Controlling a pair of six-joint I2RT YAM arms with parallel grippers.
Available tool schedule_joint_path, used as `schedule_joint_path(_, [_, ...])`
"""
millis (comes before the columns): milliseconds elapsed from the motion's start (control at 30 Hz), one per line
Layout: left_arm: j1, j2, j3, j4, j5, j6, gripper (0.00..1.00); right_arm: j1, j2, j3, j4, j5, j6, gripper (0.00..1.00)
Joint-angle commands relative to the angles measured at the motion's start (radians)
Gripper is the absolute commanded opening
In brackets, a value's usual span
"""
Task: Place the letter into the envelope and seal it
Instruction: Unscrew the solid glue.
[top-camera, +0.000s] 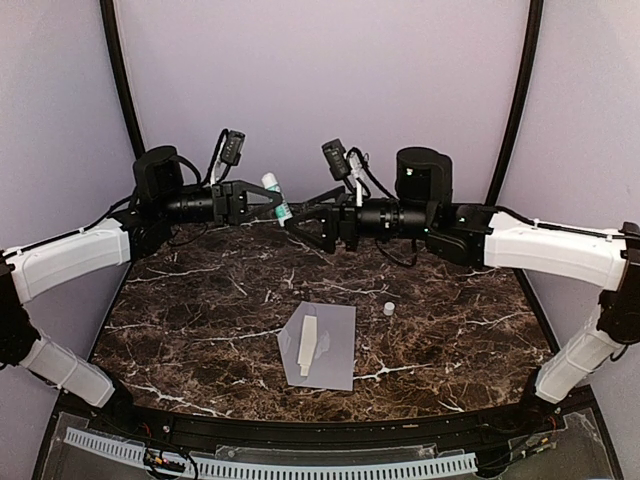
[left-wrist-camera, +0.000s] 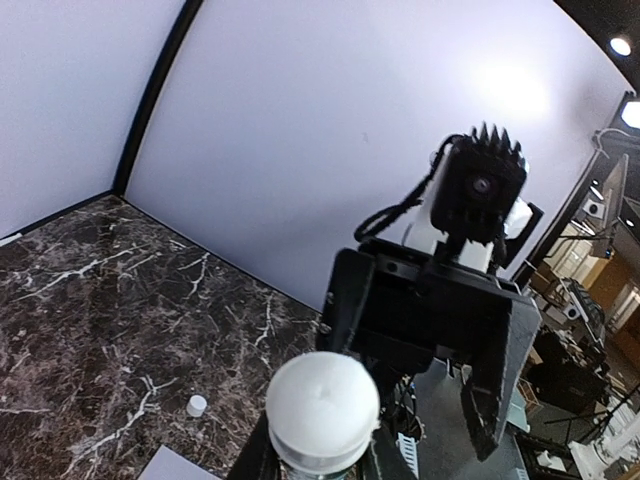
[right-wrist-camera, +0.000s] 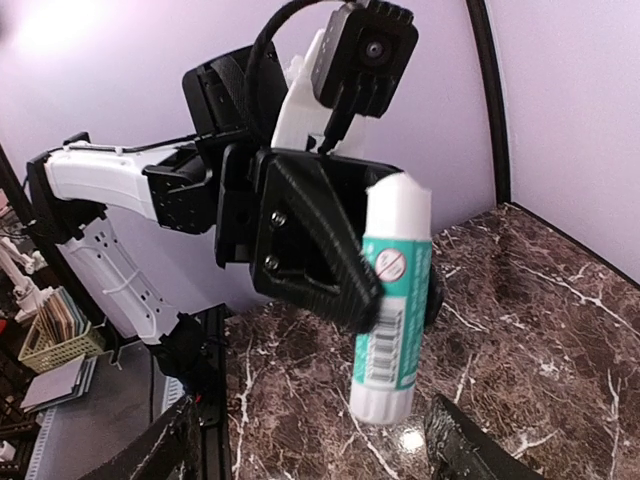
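Note:
My left gripper (top-camera: 268, 199) is shut on a green-and-white glue stick (top-camera: 276, 197), held in the air high above the table. In the right wrist view the left gripper (right-wrist-camera: 400, 300) clamps the glue stick (right-wrist-camera: 392, 300) at its label. My right gripper (top-camera: 305, 225) stands open just right of the stick, touching nothing; its fingers (right-wrist-camera: 462, 450) spread wide at the frame's bottom. The pale grey-lavender envelope (top-camera: 335, 350) lies flat mid-table with its triangular flap to the left. A cream folded letter (top-camera: 308, 345) lies at the flap edge; how far it sits inside I cannot tell.
A small white cap (top-camera: 388, 309) stands on the dark marble table (top-camera: 200, 300) right of the envelope, also seen as the cap (left-wrist-camera: 197, 405) in the left wrist view. Lavender walls enclose the table at the back and sides.

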Motion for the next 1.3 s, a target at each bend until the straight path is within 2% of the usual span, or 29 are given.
schedule_joint_path(0, [0.023,-0.022,0.0,-0.03,-0.083,-0.016,0.0,0.044,0.027,0.039,-0.092,0.185,-0.069,0.7])
schedule_joint_path(67, [0.024,-0.012,-0.002,-0.017,-0.07,-0.027,0.0,0.053,0.049,0.061,-0.114,0.222,-0.082,0.6])
schedule_joint_path(400, [0.024,-0.001,0.003,-0.01,-0.04,-0.031,0.0,0.088,0.161,0.21,-0.22,0.398,-0.142,0.51])
schedule_joint_path(567, [0.024,0.004,0.006,-0.017,-0.038,-0.029,0.0,0.094,0.168,0.223,-0.216,0.438,-0.147,0.46])
schedule_joint_path(800, [0.024,0.013,0.009,-0.019,-0.026,-0.03,0.0,0.099,0.168,0.22,-0.194,0.424,-0.154,0.28])
schedule_joint_path(1033, [0.024,0.028,0.019,-0.032,-0.017,-0.028,0.0,0.104,0.175,0.223,-0.165,0.425,-0.158,0.27])
schedule_joint_path(1167, [0.024,0.029,0.018,-0.031,-0.019,-0.03,0.0,0.104,0.176,0.221,-0.16,0.433,-0.157,0.11])
schedule_joint_path(1200, [0.024,0.029,0.019,-0.03,-0.019,-0.032,0.02,0.104,0.176,0.219,-0.155,0.434,-0.154,0.08])
schedule_joint_path(1267, [0.024,0.033,0.018,-0.023,-0.014,-0.037,0.15,0.106,0.175,0.212,-0.143,0.438,-0.148,0.07])
